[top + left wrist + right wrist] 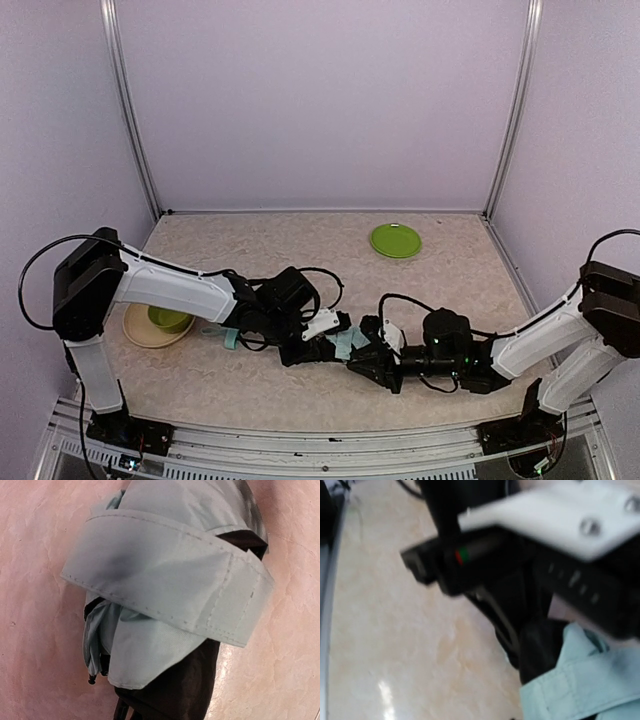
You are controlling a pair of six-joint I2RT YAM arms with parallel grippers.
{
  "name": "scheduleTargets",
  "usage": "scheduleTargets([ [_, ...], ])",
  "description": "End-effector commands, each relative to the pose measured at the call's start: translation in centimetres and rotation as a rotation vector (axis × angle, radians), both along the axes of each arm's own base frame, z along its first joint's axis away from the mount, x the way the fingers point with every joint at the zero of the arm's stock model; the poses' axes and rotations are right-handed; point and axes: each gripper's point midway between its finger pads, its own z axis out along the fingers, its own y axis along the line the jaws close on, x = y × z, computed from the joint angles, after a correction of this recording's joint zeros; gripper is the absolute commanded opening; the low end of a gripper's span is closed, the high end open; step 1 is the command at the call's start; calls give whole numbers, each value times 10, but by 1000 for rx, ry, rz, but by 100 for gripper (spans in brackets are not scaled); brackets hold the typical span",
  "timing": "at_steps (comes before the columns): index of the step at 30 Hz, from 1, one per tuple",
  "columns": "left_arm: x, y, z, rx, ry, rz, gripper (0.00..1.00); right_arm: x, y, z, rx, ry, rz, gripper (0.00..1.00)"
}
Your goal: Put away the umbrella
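From above, my two arms meet low over the middle of the table (300, 250). The umbrella (345, 343) lies there on the tabletop as a small bundle of mint and black, right between my left pincer (322, 342) and my right pincer (366, 354), and both look to be touching it. A small mint piece (228, 338) sticks out from under my left forearm, just beside a tan plate (135, 335) that carries a green bowl (168, 318). I cannot tell whether that piece belongs to the umbrella. A green plate (395, 240) sits well apart, toward the back right.

From my left wrist, the umbrella fills nearly the whole view. Its pale mint fabric is folded up, and a stitched mint strap (165, 580) is wrapped around the bundle. The black lining (180, 690) shows below, and a thin rib tip (91, 680) pokes out at lower left. My own fingers do not show here. My left pincer is pressed together, but I cannot see whether it pinches the fabric.

From my right wrist, everything is blurred. A white bracket (560, 515) and the black housing of my left arm loom close, and a corner of mint fabric shows at lower right. I cannot tell whether my right pincer is spread or closed.
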Motion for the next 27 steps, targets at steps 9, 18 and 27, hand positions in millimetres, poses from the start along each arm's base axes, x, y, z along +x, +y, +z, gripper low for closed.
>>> scheduleTargets([
  [9, -15, 22, -30, 165, 6, -14, 0, -1, -38, 25, 165, 218, -161, 26],
  [18, -16, 21, -32, 189, -13, -19, 0, 59, -47, 18, 146, 642, -526, 42],
  [27, -17, 19, -32, 206, -26, -19, 0, 95, -39, 10, -50, 804, -632, 41],
])
